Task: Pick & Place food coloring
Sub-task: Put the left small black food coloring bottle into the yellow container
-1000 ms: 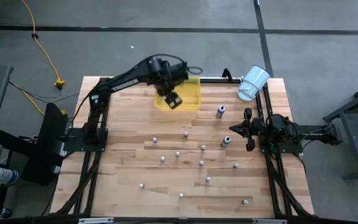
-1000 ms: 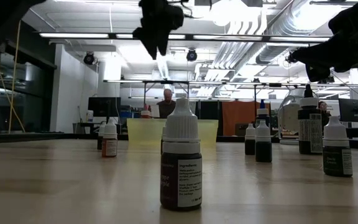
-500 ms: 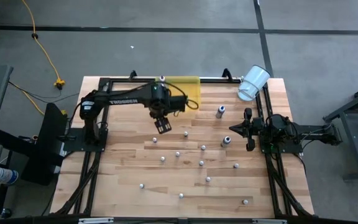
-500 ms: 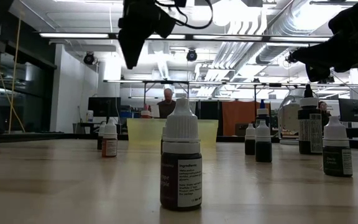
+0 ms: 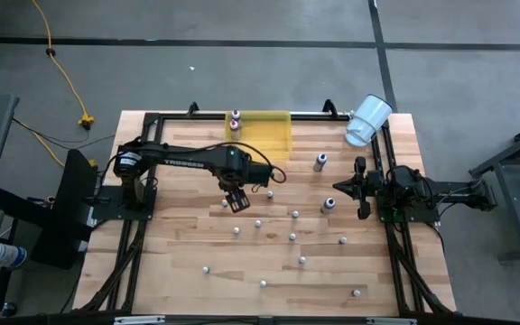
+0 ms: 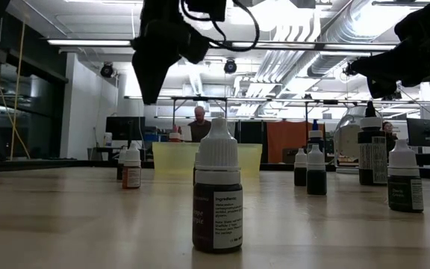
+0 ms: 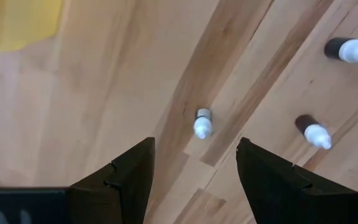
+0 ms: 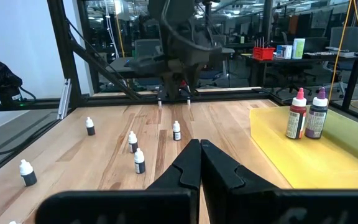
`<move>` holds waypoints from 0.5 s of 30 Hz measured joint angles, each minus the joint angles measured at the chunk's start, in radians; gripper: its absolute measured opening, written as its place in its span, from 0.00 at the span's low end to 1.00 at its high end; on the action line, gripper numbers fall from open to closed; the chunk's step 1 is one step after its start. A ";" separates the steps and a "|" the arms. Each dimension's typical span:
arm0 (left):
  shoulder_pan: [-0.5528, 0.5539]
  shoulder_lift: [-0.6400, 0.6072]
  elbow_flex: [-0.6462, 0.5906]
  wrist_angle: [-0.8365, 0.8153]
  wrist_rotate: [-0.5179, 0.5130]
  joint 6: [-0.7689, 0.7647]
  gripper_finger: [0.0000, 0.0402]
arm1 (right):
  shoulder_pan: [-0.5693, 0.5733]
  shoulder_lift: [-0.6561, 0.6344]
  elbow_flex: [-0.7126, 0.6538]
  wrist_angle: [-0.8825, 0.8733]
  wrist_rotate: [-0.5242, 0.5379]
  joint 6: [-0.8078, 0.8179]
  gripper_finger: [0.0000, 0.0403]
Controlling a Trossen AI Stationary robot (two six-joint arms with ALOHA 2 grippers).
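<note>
1. Wooden planks are forming the table (image 5: 179, 262), and many small food coloring bottles are standing scattered across its middle and near part.
2. The left gripper (image 5: 235, 200) is hanging above the middle of the table with its fingers partly open and nothing between them.
3. In the left wrist view, the left gripper (image 7: 194, 168) is looking straight down on one small bottle (image 7: 202, 123), which is showing in the gap between the two dark fingers, apart from both.
4. Two more bottles (image 7: 350, 50) and (image 7: 312, 130) are standing farther off to one side in that same view.
5. The yellow tray (image 5: 273, 135) is sitting at the far edge of the table, and two taller bottles (image 5: 235, 120) are standing upright in its left end; the right wrist view is showing them as a red one (image 8: 297, 115) and a dark one (image 8: 316, 115), side by side.
6. The right gripper (image 5: 361, 190) is waiting over the right side of the table with its fingers pressed together and nothing in them.
7. A light blue cup (image 5: 366, 120) is lying on its side at the far right corner.
8. A dark bottle with a white cap (image 6: 217, 190) is standing closest to the low camera, upright on the wood.
</note>
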 joint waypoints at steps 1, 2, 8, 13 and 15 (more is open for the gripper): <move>-0.004 0.000 -0.014 0.016 0.000 -0.009 0.53 | 0.000 0.000 0.000 0.000 0.000 0.000 0.00; -0.005 0.000 -0.029 0.030 0.004 -0.018 0.53 | 0.000 0.000 0.000 0.000 0.000 0.000 0.00; -0.013 -0.028 -0.134 0.144 0.048 -0.053 0.53 | 0.000 0.000 0.000 0.000 0.000 0.000 0.00; -0.011 -0.060 -0.214 0.187 0.050 -0.095 0.53 | 0.000 0.000 0.000 0.000 0.000 0.000 0.00; -0.011 -0.063 -0.239 0.207 0.050 -0.106 0.53 | 0.000 0.000 0.000 0.000 0.000 0.000 0.00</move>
